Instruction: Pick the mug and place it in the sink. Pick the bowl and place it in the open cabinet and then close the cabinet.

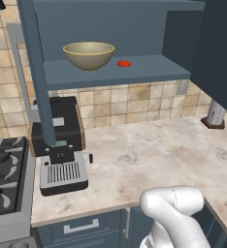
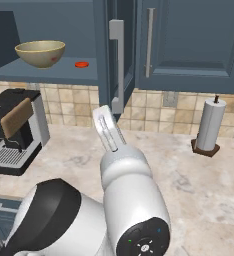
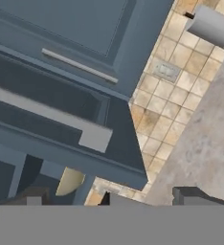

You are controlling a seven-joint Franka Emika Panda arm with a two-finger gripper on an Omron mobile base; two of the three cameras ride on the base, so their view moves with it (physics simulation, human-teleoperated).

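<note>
The olive-tan bowl (image 1: 89,54) (image 2: 40,53) stands upright on the blue shelf of the open wall cabinet (image 1: 135,72) (image 2: 49,75). Its door (image 2: 110,55) swings out edge-on, with a silver handle (image 2: 116,65) (image 3: 51,115). My gripper (image 2: 105,120) (image 3: 150,198) hovers above the counter, just below and in front of that door's lower edge. It is open and holds nothing. In the hand view a sliver of the bowl (image 3: 70,181) peeks out behind the door. The mug and the sink are out of view.
A small red disc (image 1: 123,63) (image 2: 81,64) lies on the shelf right of the bowl. A black coffee machine (image 1: 57,140) (image 2: 11,130) stands on the marble counter (image 1: 149,155), a stove (image 1: 6,174) left of it. A paper towel holder (image 1: 215,114) (image 2: 209,125) stands at the back right.
</note>
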